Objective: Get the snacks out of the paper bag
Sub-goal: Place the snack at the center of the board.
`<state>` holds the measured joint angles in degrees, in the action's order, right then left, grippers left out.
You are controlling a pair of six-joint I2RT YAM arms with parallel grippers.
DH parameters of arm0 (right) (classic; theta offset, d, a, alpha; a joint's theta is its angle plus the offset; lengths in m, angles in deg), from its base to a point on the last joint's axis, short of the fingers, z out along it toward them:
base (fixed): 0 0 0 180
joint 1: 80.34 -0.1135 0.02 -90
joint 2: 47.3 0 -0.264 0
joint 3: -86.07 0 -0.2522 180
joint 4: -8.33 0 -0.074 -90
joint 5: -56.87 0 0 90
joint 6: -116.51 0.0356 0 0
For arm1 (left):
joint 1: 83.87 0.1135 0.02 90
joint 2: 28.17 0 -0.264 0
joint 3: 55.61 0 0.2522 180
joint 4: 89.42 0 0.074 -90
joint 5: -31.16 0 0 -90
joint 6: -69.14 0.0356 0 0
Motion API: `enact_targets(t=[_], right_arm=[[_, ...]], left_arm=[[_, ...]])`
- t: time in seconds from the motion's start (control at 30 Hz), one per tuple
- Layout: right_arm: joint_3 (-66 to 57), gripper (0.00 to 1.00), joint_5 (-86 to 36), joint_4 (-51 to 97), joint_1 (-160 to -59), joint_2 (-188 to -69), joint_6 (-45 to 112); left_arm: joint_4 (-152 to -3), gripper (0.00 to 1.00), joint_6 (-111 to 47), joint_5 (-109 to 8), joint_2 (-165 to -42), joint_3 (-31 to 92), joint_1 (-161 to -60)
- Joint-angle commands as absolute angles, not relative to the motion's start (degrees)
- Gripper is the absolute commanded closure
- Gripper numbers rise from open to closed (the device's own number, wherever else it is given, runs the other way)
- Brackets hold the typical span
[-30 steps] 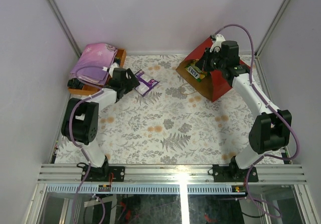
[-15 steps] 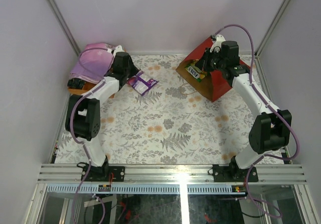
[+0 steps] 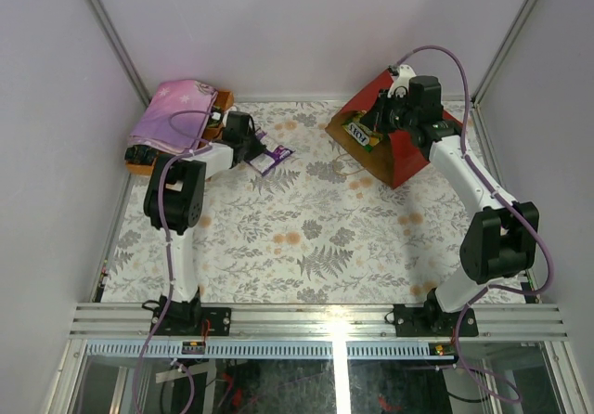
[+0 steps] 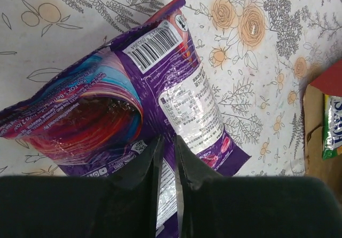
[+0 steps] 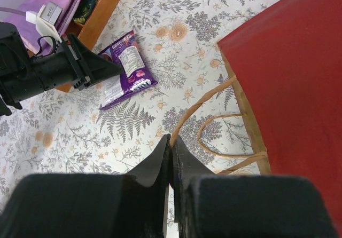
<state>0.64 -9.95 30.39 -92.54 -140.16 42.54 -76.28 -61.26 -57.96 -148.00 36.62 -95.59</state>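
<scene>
A purple packet [image 4: 160, 88] lies flat on the floral tabletop [image 3: 306, 228], well apart from the paper bag [image 3: 408, 149], so at least one snack is out. The left hand [image 4: 165, 142] hovers over the packet's middle. Its fingers stand close together with only a thin slit between them, and I cannot tell whether they pinch the wrapper or merely hang over it.

The red bag lies tilted at the far right with its kraft mouth facing the middle of the tabletop. A green and yellow packet [image 3: 357, 134] shows just inside that mouth, so it has yet to come out. Anything deeper in the bag is hidden. The right hand [image 5: 170, 139] is clenched by the mouth, above the cord handles [image 5: 214, 123]. One cord seems to meet its tips, but a grip is not clear.

By my judgement the job is at an early stage. A pink-purple cloth [image 3: 174, 117] rests on a wooden tray [image 3: 148, 165] at far left.
</scene>
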Motion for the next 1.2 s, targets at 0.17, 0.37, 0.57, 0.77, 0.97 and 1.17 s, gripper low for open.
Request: enact_targets(t=[0.17, 0.37, 0.57, 0.77, 0.97, 1.17], right_arm=[[3.59, 1.0, -6.63, 28.24, -92.56, -140.57, 42.22], [3.34, 1.0, -7.38, 28.8, -92.56, -140.2, 41.44], [2.87, 1.0, -6.17, 27.76, -92.56, -140.64, 42.58], [1.23, 1.0, -3.71, 25.55, -92.58, -141.03, 45.07], [-0.09, 1.0, -1.48, 24.0, -92.56, -141.92, 47.4], [0.94, 1.0, -0.53, 25.29, -92.6, -142.34, 47.42]], left_arm=[[-68.25, 0.89, -67.31, -54.58, -155.1, 42.98, -93.66], [-72.64, 0.96, -78.31, -44.88, -160.99, 46.49, -89.19], [-75.78, 1.0, -87.15, -44.8, -164.38, 49.57, -87.12], [-72.95, 1.0, -88.71, -51.34, -167.15, 58.52, -86.61], [-70.0, 0.97, -87.96, -59.86, -171.35, 68.84, -86.21], [-64.35, 0.93, -86.62, -66.19, -178.4, 81.51, -84.45]])
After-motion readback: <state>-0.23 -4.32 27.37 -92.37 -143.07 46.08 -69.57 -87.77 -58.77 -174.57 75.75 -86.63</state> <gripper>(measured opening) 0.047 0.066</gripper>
